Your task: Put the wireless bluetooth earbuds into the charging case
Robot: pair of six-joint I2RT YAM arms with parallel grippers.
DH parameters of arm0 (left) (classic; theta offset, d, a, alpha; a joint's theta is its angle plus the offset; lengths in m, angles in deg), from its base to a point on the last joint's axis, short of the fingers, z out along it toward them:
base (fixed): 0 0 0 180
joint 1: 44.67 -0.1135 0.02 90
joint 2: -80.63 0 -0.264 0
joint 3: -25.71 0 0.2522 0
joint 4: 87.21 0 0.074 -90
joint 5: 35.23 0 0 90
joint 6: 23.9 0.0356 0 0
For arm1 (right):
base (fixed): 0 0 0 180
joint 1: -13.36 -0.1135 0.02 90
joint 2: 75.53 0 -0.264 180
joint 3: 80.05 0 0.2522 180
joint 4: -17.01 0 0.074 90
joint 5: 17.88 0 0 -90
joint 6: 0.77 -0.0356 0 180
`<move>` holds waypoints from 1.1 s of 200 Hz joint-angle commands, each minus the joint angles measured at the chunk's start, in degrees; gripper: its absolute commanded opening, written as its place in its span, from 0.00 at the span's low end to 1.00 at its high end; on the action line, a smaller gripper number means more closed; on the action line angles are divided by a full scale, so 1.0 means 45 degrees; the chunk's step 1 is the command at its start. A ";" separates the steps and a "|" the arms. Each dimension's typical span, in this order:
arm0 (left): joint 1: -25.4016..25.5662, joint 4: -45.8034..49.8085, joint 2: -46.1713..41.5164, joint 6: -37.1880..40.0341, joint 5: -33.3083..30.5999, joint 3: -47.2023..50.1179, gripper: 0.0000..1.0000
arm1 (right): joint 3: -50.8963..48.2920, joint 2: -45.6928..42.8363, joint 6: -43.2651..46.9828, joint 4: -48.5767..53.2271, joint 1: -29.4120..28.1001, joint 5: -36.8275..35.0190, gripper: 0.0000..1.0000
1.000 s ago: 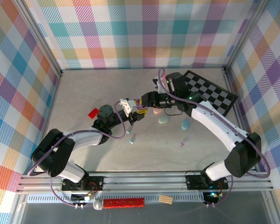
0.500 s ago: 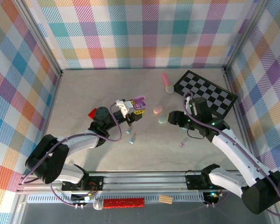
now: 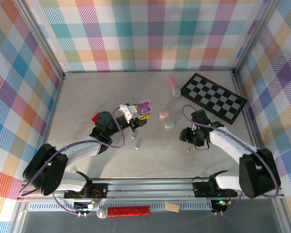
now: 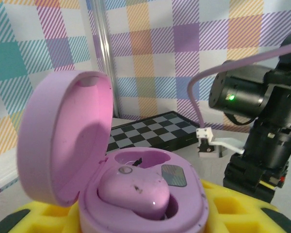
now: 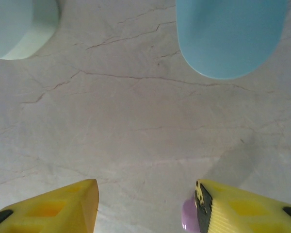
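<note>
My left gripper (image 3: 140, 116) is shut on an open purple charging case (image 3: 144, 106), held above the table left of centre. In the left wrist view the case (image 4: 145, 194) has its lid up at the left, one purple earbud (image 4: 136, 191) seated in the near socket, and the far socket (image 4: 140, 159) empty. My right gripper (image 3: 185, 136) is open and low over the table. A loose purple earbud (image 5: 189, 216) lies on the table below its right finger (image 5: 242, 211); the earbud (image 3: 188, 150) also shows from above. Two pale blue earbuds (image 3: 136, 141) lie below the left gripper.
A pink case (image 3: 164, 114) and a mint case (image 3: 169, 124) lie mid-table; the mint case (image 5: 19, 24) and a blue case (image 5: 228, 34) sit ahead of the right fingers. A chessboard (image 3: 214, 97), a pink toy microphone (image 3: 173, 86) and a red piece (image 3: 96, 117) lie further off.
My right arm has pulled back from the purple case at the left gripper, swung right and come down near the loose purple earbud. The left gripper still holds the case, barely shifted.
</note>
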 commanded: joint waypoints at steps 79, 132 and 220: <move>-0.0105 0.0566 -0.0898 0.0563 0.0157 0.0214 0.40 | -0.1138 0.0761 -0.0185 -0.0317 0.0038 0.0604 0.58; -0.0125 0.0480 -0.0840 0.0618 0.0107 0.0155 0.40 | -0.2217 -0.0685 -0.1003 0.0067 -0.0065 0.2078 0.58; -0.0144 0.0518 -0.0782 0.0584 0.0132 0.0010 0.41 | -0.2638 -0.1397 -0.1842 0.0166 -0.1116 0.3392 0.59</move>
